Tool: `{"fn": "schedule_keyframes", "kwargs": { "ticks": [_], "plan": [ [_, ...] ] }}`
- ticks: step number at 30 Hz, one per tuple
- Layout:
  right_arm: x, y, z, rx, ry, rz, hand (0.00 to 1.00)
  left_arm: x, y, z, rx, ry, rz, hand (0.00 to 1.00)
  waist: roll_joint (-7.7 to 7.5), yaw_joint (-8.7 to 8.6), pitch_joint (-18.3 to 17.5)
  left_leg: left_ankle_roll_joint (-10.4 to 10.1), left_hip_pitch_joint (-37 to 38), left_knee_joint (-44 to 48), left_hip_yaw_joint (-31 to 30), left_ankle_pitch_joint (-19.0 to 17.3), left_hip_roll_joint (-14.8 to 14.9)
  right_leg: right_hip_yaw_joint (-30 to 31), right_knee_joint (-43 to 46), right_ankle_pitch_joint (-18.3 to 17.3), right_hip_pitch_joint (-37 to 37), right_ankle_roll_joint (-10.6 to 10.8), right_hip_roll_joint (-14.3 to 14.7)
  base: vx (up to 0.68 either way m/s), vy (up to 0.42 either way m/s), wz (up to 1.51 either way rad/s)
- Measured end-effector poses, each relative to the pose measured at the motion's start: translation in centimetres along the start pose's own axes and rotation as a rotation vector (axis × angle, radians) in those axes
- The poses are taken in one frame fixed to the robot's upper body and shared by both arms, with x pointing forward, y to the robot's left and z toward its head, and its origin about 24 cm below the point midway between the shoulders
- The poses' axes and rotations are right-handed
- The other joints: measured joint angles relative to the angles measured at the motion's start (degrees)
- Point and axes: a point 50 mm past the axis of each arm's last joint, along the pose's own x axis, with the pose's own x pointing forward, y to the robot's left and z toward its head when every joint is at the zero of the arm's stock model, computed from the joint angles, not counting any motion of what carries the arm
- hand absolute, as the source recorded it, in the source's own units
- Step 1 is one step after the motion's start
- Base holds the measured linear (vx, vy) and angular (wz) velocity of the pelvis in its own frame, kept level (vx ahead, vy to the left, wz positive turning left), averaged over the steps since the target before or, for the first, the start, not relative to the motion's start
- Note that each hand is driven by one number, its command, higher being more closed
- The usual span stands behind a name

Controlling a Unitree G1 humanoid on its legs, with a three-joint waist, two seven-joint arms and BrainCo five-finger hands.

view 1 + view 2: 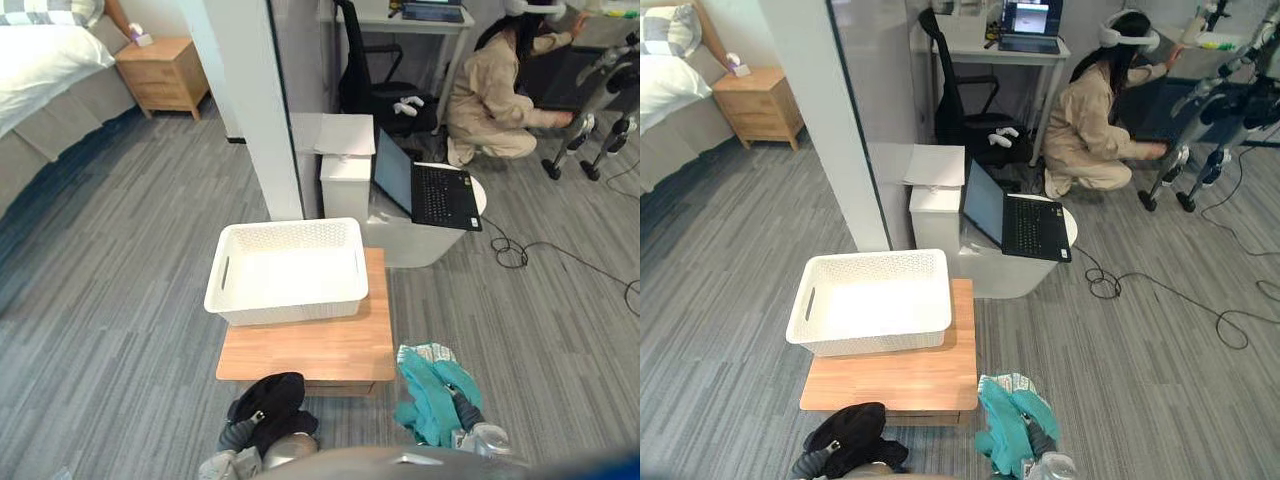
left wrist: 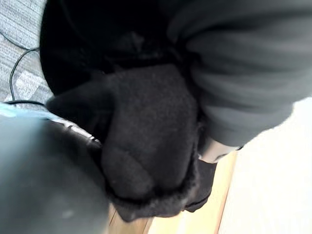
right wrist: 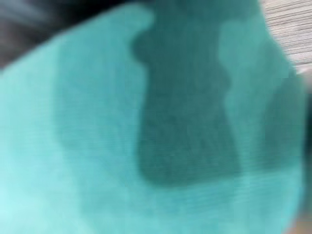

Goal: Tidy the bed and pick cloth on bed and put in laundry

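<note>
- The left hand grips a thick black fleece cloth. The cloth covers it only in part, and it is clamped on the cloth.
- The right hand grips a thin teal woven cloth, which hangs in folds around it. Its grip is closed too.
- Both cloths are already off the bed and up in the hands, near the robot and not yet in the laundry.
- The black cloth sits by the front edge of the low wooden surface. The teal one hangs just beside that surface's right front corner, over the grey plank floor.
- A white perforated plastic laundry basket stands on the far half of the surface, and no cloth shows inside it.
- Both cloths look light, limp and unbreakable, so they should sag and trail rather than hold a shape.
- The fleece looks bulky and grippy, while the teal weave looks thinner and likelier to slip.
- Each is best held by its bunched middle so that loose ends clear the basket's rim.
- Farther off are the bed with white bedding, a wooden nightstand, an open black laptop and a crouching person.
</note>
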Motion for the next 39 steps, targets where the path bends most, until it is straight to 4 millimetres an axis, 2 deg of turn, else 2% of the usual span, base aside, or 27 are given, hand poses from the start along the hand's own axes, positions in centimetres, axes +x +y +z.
{"fn": "schedule_keyframes", "kwargs": {
  "ticks": [1,2,4,5,7,8,9,10,11,12,13,14,16,17,18,19,20,21,22,24,26,28,31,36,37,38,39],
  "plan": [
    [-0.1,-0.2,-0.3,0.036,0.003,-0.013,1.00,-0.1,0.6,0.0,0.013,-0.008,0.017,1.00,-1.12,-0.40,0.2,0.3,-1.1,4.9,6.6,-2.2,2.6,-0.9,0.3,-0.1,0.7,0.2,-1.8,0.05,0.187,0.51],
    [-0.2,-0.4,-0.5,0.043,0.008,-0.021,1.00,-0.2,0.7,0.0,0.013,-0.009,0.020,1.00,-1.10,-0.58,0.3,0.6,-2.0,7.4,7.4,-2.4,4.2,-1.1,0.7,-0.1,0.8,0.2,-2.4,0.03,0.154,0.40],
    [-0.3,-1.6,-0.5,0.040,0.003,-0.050,1.00,-0.2,0.4,-0.3,0.031,-0.019,0.031,1.00,-0.37,-1.00,0.0,0.1,-4.0,12.3,6.9,-2.0,10.1,-0.8,0.8,0.5,0.9,1.8,-3.8,-0.03,0.233,0.07],
    [-0.4,-2.2,-0.2,0.029,-0.009,-0.057,1.00,-0.3,0.1,-0.5,0.038,-0.025,0.043,1.00,0.29,-1.09,0.0,-4.9,-4.3,13.0,5.3,-1.8,12.5,-0.4,0.1,1.4,0.9,3.6,-4.6,-0.08,0.421,-0.17],
    [-0.2,-1.3,-0.2,0.033,-0.015,-0.024,1.00,-0.3,1.0,-0.3,0.111,-0.026,0.083,1.00,-0.90,-0.57,-0.3,-3.8,-4.0,12.7,6.6,-2.9,9.0,1.2,-2.2,4.6,1.1,4.5,-6.7,-0.05,0.376,-0.28],
    [-0.2,0.0,-0.5,0.050,-0.019,0.022,1.00,-0.3,1.5,0.0,0.187,-0.027,0.102,1.00,-2.42,-0.84,-1.1,-3.5,-2.9,11.0,7.4,-2.8,7.6,1.6,-2.9,8.0,1.0,4.7,-7.7,0.01,0.324,-0.27],
    [-0.2,1.0,-0.8,0.053,-0.027,0.061,1.00,-0.3,1.6,-0.1,0.253,-0.012,0.105,1.00,-2.55,-0.64,-1.1,-2.9,-1.0,8.1,8.2,-2.1,6.7,2.3,-2.6,12.4,1.0,4.9,-7.9,0.00,0.316,-0.22],
    [-0.3,1.3,-0.9,0.053,-0.034,0.072,1.00,-0.4,1.6,-0.5,0.289,0.009,0.108,1.00,-2.20,-0.64,-1.1,-2.5,0.2,6.6,8.3,-1.7,6.4,2.5,-1.9,14.4,0.9,4.7,-7.9,-0.03,0.309,-0.06],
    [-0.3,1.3,-0.6,0.044,-0.068,0.081,1.00,-0.2,1.3,-0.6,0.363,0.034,0.093,1.00,-1.46,-1.14,-1.2,-2.2,2.1,3.9,8.5,-1.4,5.8,2.4,0.6,17.6,-0.3,2.2,-8.0,-0.06,0.301,0.05],
    [-0.3,1.3,-0.2,0.024,-0.092,0.097,1.00,0.0,0.8,-0.5,0.423,0.045,0.081,1.00,-0.60,-1.39,-1.8,-1.4,2.9,1.3,9.5,-0.6,5.5,1.2,2.1,20.9,-2.3,-2.1,-8.1,-0.05,0.288,0.00],
    [-0.4,1.3,0.0,0.009,-0.105,0.105,1.00,0.0,0.7,-0.6,0.445,0.053,0.079,1.00,-0.22,-1.21,-2.1,-0.8,3.1,0.0,10.4,0.0,5.4,-0.1,2.1,22.3,-2.7,-3.8,-8.0,-0.02,0.254,-0.19],
    [-0.3,2.0,0.5,-0.022,-0.133,0.133,1.00,0.1,0.5,-0.6,0.460,0.060,0.077,1.00,-0.04,-0.88,-2.2,0.8,3.4,-2.1,11.6,1.4,5.1,-3.1,3.2,21.8,-3.9,-3.9,-7.6,0.04,0.165,-0.33],
    [-0.2,3.6,0.9,-0.060,-0.155,0.200,1.00,0.2,0.4,-0.5,0.485,0.077,0.077,1.00,0.06,-0.86,-2.2,1.8,3.8,-4.1,12.6,2.5,4.7,-5.0,4.7,15.2,-4.1,-1.0,-3.5,0.08,0.080,-0.29],
    [-0.2,4.2,1.3,-0.066,-0.172,0.230,1.00,0.4,0.3,-0.3,0.519,0.084,0.071,1.00,0.13,-1.07,-2.2,2.2,3.6,-4.5,12.3,2.9,4.5,-3.2,3.3,10.4,-3.9,0.5,1.5,0.09,0.000,-0.08],
    [-0.2,4.3,1.5,-0.064,-0.181,0.236,1.00,0.6,0.0,-0.1,0.541,0.089,0.062,1.00,0.42,-1.34,-1.9,2.4,3.3,-4.6,11.7,3.0,4.2,-0.6,0.8,7.5,-3.0,0.5,5.4,0.09,-0.080,0.27],
    [-0.3,4.3,1.6,-0.048,-0.194,0.231,1.00,1.0,-0.4,0.6,0.585,0.088,0.047,1.00,0.34,-2.35,-1.8,3.1,1.9,-4.6,9.5,3.5,2.7,5.9,-5.9,5.0,-0.6,-0.4,11.0,0.04,-0.079,0.39],
    [-0.3,4.2,1.6,-0.046,-0.196,0.230,1.00,1.1,-0.5,0.7,0.591,0.085,0.043,1.00,0.28,-2.46,-1.8,3.2,1.7,-4.6,9.2,3.5,2.2,7.0,-7.2,4.8,0.0,-0.7,11.5,-0.01,-0.146,0.52],
    [-0.3,3.5,1.8,-0.046,-0.205,0.203,1.00,1.4,-1.3,1.2,0.596,0.084,0.035,1.00,0.32,-2.63,-0.6,3.6,1.8,-5.6,7.9,3.8,-0.1,10.6,-9.2,3.7,1.7,-3.3,11.0,-0.05,-0.055,0.59],
    [-0.2,3.2,2.2,-0.036,-0.220,0.186,1.00,1.7,-2.1,1.3,0.606,0.085,0.016,1.00,1.94,-3.35,0.4,3.8,1.9,-6.7,5.9,5.1,-0.6,12.1,-8.1,3.3,1.6,-3.9,10.7,-0.05,-0.050,0.74],
    [-0.2,3.1,2.5,-0.017,-0.237,0.171,1.00,1.7,-2.6,1.4,0.616,0.080,0.005,1.00,2.17,-3.78,0.5,3.8,2.2,-8.4,4.0,6.7,-0.9,11.9,-6.7,2.4,1.2,-4.9,10.5,0.01,0.006,0.71],
    [-0.2,3.0,2.1,-0.009,-0.224,0.148,1.00,1.8,-2.5,1.6,0.611,0.068,0.012,1.00,2.00,-2.88,0.6,3.3,2.9,-9.8,2.7,8.1,-0.7,11.6,-6.1,2.1,1.5,-4.9,10.6,-0.03,-0.057,0.43],
    [-0.2,3.1,2.8,0.007,-0.266,0.099,1.00,1.8,-2.3,2.1,0.605,0.025,0.012,1.00,0.89,-1.45,1.3,2.8,3.6,-11.4,1.3,9.5,-1.0,11.2,-5.2,0.8,1.9,-4.2,10.5,-0.09,-0.102,0.28],
    [-0.3,2.6,4.7,0.010,-0.352,0.038,1.00,1.6,-1.7,1.9,0.605,0.009,0.018,1.00,0.10,-1.33,1.6,2.9,3.6,-11.6,0.2,10.4,-1.9,10.7,-3.9,-1.9,1.6,-3.6,9.4,-0.13,-0.072,0.21],
    [-2.8,-0.7,13.4,-0.016,-0.721,-0.075,1.00,0.5,-0.8,-0.4,0.539,0.052,0.057,1.00,0.99,-1.52,0.9,3.4,1.9,-11.6,-0.3,10.8,-2.6,10.5,-3.9,-2.4,0.3,-1.7,8.6,-0.10,0.027,0.09],
    [-3.6,-1.2,15.5,-0.033,-0.801,-0.085,1.00,0.4,-0.6,-0.7,0.521,0.058,0.073,1.00,0.99,-1.45,0.7,3.5,1.5,-11.6,-0.4,10.8,-2.7,10.6,-4.4,-2.0,-0.2,-1.2,8.5,-0.03,0.082,0.04],
    [-5.2,-1.7,18.9,-0.074,-0.941,-0.094,1.00,0.2,-0.3,-1.0,0.512,0.069,0.086,1.00,1.07,-1.48,0.5,3.8,0.4,-11.6,-0.8,11.0,-3.1,10.6,-4.8,-1.3,-0.9,-0.9,8.3,-0.02,0.100,0.06],
    [-6.2,-1.7,20.5,-0.095,-1.016,-0.090,1.00,0.1,-0.2,-1.1,0.509,0.073,0.097,1.00,1.10,-1.57,0.2,4.3,0.0,-11.6,-1.1,11.2,-3.3,10.5,-5.0,-0.7,-1.1,-0.7,8.2,0.01,0.102,0.07]
  ]
}}
